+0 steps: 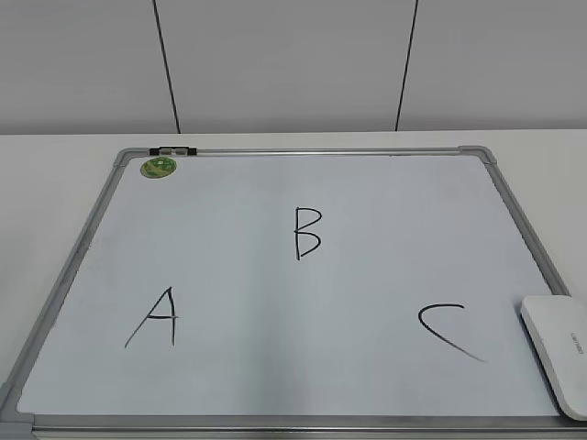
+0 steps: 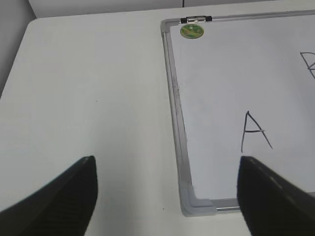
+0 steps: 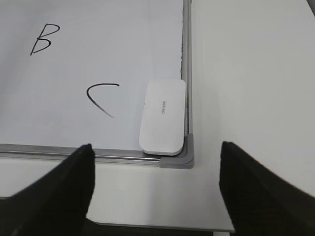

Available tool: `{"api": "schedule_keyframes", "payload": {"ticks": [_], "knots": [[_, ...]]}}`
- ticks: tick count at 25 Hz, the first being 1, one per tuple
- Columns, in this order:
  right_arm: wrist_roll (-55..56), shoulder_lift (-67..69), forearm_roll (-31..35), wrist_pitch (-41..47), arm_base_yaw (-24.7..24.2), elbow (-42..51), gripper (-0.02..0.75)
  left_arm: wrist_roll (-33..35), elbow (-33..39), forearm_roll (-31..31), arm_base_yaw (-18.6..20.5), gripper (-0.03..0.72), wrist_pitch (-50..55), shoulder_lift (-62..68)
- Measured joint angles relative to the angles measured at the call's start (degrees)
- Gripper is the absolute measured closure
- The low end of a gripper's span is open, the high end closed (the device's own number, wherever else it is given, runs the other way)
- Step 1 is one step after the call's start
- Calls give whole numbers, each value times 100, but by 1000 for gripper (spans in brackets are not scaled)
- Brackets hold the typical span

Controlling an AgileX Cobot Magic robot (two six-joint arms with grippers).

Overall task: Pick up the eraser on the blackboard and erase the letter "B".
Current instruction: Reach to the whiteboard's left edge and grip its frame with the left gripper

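Nothing done yet: eraser (image 3: 163,117) untouched in blackboard's (image 1: 73,266) near-right corner, letter "B" (image 1: 307,233) intact, both grippers spread, empty.

Both grippers' fingers (image 2: 64,196) (image 3: 59,187) apparently spread.

A, B, C — on the blackboard (image 1: 275,385)
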Motion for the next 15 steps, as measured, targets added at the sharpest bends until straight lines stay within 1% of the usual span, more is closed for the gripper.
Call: {"api": "schedule_keyframes", "payload": {"ticks": [4, 9, 12, 15], "knots": [[0, 0, 0, 3, 0, 0, 152, 0, -424, -147, 0, 38, -323, 1326], [0, 0, 0, 3, 0, 0, 151, 0, -1145, -189, 0, 58, -547, 2937], [0, 0, 0, 3, 0, 0, 151, 73, -1713, -304, 0, 86, -389, 3974], [0, 0, 0, 3, 0, 0, 151, 252, -2283, -548, 0, 96, -41, 4999]]}}
